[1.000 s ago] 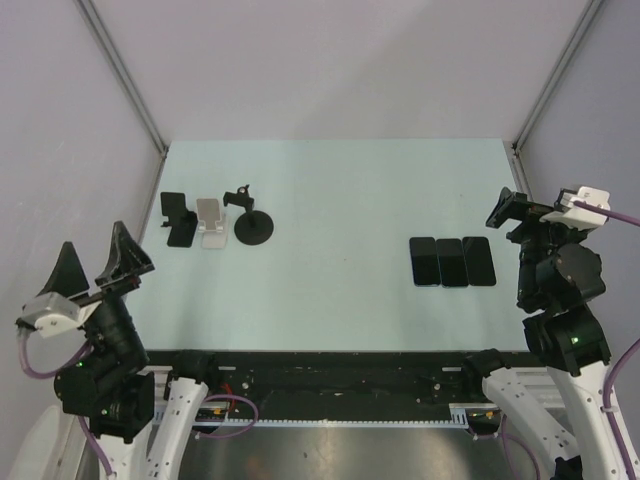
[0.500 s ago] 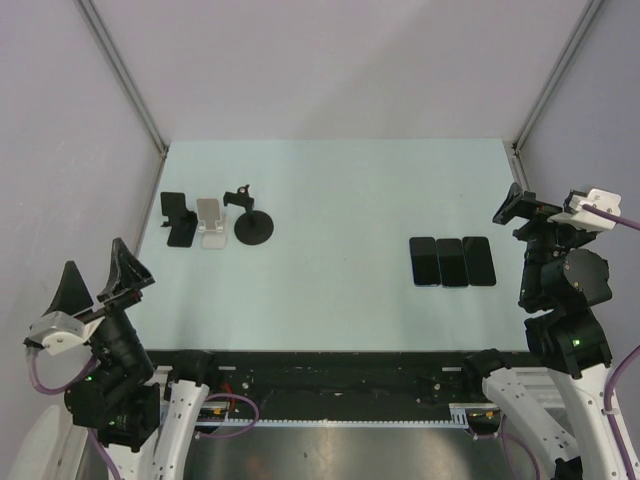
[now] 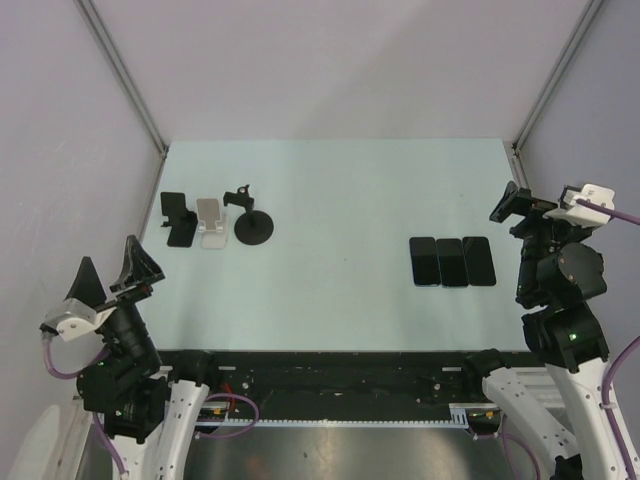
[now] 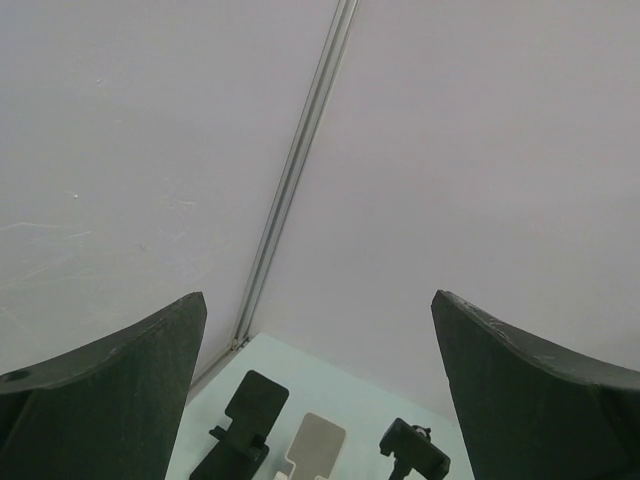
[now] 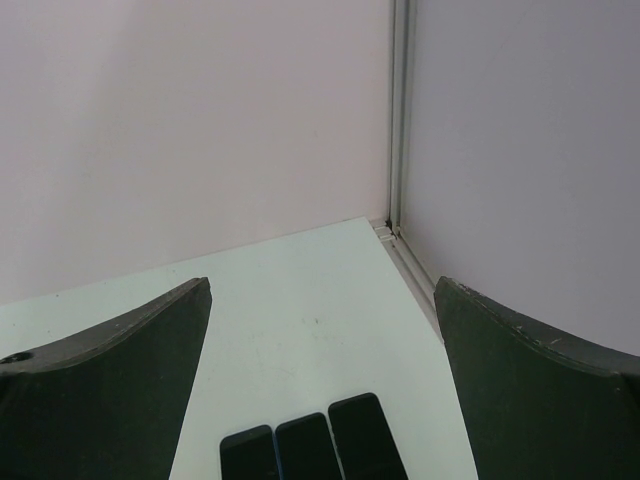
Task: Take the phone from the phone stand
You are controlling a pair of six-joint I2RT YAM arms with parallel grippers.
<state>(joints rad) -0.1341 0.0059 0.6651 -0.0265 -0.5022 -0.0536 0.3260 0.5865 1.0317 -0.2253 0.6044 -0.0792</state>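
Note:
Three dark phones lie flat side by side on the right of the table, also in the right wrist view. Three stands sit at the far left: a black folding stand, a white stand and a black round-base clamp stand. I see no phone on any of them. In the left wrist view the black stand, white stand and clamp stand show ahead. My left gripper is open and empty, raised near the table's front left. My right gripper is open and empty, raised right of the phones.
Grey walls with metal corner posts enclose the pale green table at back and sides. The black rail of the arm bases runs along the near edge.
My left arm has swung a little right and toward the near edge, its gripper still open. My right gripper has shifted only slightly. The phones and stands have not moved.

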